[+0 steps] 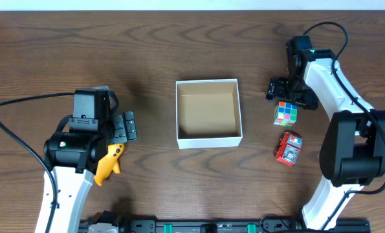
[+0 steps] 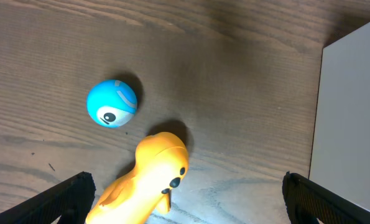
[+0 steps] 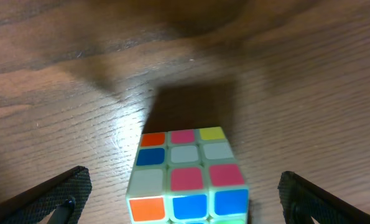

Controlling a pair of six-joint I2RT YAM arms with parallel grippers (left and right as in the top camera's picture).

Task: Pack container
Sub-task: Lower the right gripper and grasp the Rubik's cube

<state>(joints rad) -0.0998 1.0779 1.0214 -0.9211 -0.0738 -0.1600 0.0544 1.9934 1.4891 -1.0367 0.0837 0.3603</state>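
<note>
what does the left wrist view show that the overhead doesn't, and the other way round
Only the left wrist: a blue ball with a painted eye, near the yellow animal toy; overhead, the left arm covers it. Only the overhead: the puzzle cube, the red toy, the right arm and the brown inside of the container. Both: the yellow animal toy, the container's white wall, and the left gripper, open.

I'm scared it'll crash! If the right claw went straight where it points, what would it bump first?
Probably the colourful puzzle cube, lying on the table straight ahead between the open jaws of the right gripper. How close is unclear.
</note>
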